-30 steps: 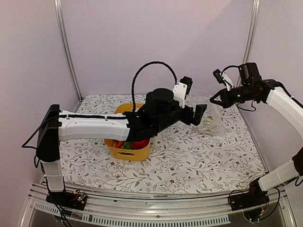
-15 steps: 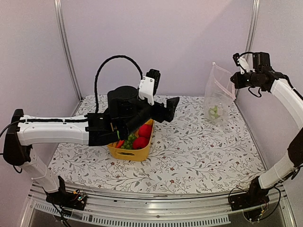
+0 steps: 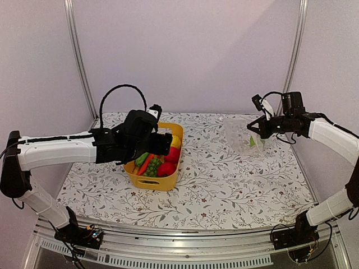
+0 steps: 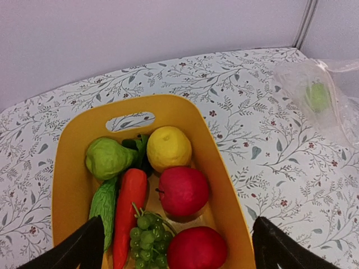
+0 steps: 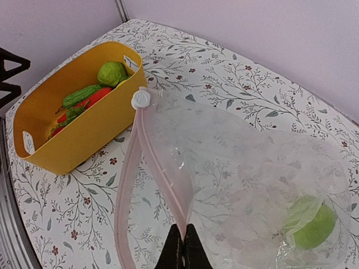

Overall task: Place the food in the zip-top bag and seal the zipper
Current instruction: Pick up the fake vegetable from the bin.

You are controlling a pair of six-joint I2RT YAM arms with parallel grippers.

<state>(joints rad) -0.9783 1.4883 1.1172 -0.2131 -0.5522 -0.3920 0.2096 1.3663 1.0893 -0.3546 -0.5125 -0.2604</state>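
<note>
The food lies in a yellow tub (image 3: 151,182): a red apple (image 4: 183,191), a second red fruit (image 4: 197,248), a yellow lemon (image 4: 169,148), a green pear (image 4: 107,158), an orange-red carrot (image 4: 127,210) and green grapes (image 4: 147,239). My left gripper (image 4: 174,249) is open above the tub, empty. My right gripper (image 5: 183,246) is shut on the pink zipper (image 5: 160,174) of the clear zip-top bag (image 5: 247,190), which rests on the table at the right (image 3: 242,137). The bag's mouth gapes open. One green fruit (image 5: 311,224) sits inside the bag.
The tub (image 5: 73,120) stands left of the bag on the floral tablecloth (image 3: 224,185). A white slider knob (image 5: 141,99) sits at the zipper's far end. Walls and metal posts (image 3: 294,50) close in the back and sides.
My left arm has pulled back from the bag to above the tub. My right gripper lifted the bag high, then lowered it.
</note>
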